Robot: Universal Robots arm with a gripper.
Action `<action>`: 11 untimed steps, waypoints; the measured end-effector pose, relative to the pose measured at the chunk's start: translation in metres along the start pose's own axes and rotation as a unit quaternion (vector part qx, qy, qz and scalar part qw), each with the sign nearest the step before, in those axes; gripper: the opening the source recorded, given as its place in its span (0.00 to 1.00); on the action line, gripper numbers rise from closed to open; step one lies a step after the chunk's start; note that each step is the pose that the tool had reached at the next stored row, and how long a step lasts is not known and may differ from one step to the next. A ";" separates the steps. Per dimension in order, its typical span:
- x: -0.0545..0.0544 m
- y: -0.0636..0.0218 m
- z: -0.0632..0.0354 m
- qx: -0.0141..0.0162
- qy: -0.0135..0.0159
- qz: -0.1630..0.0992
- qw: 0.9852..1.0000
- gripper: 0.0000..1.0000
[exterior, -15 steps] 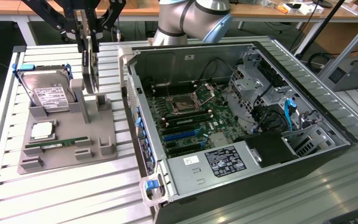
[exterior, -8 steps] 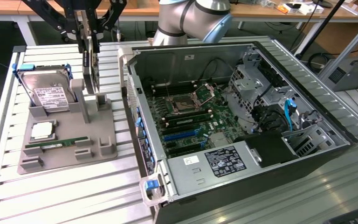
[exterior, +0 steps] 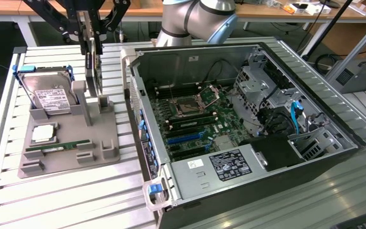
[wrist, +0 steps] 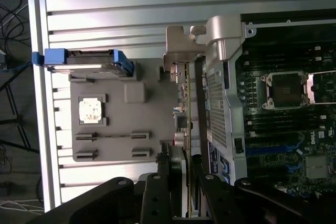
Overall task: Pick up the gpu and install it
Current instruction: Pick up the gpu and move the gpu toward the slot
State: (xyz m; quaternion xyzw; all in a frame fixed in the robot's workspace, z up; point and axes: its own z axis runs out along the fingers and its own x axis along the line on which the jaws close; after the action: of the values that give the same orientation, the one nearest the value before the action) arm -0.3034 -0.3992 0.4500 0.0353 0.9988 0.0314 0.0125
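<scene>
End effector (exterior: 91, 43) is over the tray (exterior: 68, 160), clenched on the top edge of the gpu (exterior: 94, 76), one finger on each flat face. The gpu hangs upright with its long edge down, and its lower end is clear above the slotted post at the tray edge nearest the computer case (exterior: 189, 55). The upright stance makes sense: it leaves the thin top edge free for a pinch from above and matches how the card would go down into the board.

In the wrist view the gpu (wrist: 187, 114) shows edge-on between the end effector (wrist: 181, 163) fingers. Its metal bracket is at the far end, just beside the case (wrist: 226, 77) wall. The case lies on its side, open, with the motherboard facing up.

On the tray (wrist: 115, 119), the hard drive (exterior: 49, 95) leans at the far corner, with the chip (exterior: 44, 133) and memory stick (exterior: 59, 147) nearer. All three are apart from the gpu. The tray sits on the slatted surface (exterior: 75, 200).
</scene>
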 end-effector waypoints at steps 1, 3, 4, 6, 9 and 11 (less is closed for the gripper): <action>0.000 -0.0001 0.0000 0.000 0.000 0.000 1.000 0.27; 0.000 -0.0005 0.0000 0.000 0.000 0.000 1.000 0.27; 0.000 -0.0007 0.0000 0.000 0.000 0.000 1.000 0.27; -0.001 -0.0010 -0.0001 0.000 0.000 0.000 1.000 0.27; -0.001 -0.0015 -0.0001 0.000 0.000 0.000 1.000 0.27; -0.001 -0.0018 -0.0001 0.000 0.000 0.000 1.000 0.27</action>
State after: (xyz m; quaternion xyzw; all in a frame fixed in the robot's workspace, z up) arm -0.3024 -0.4011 0.4500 0.0353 0.9988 0.0314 0.0124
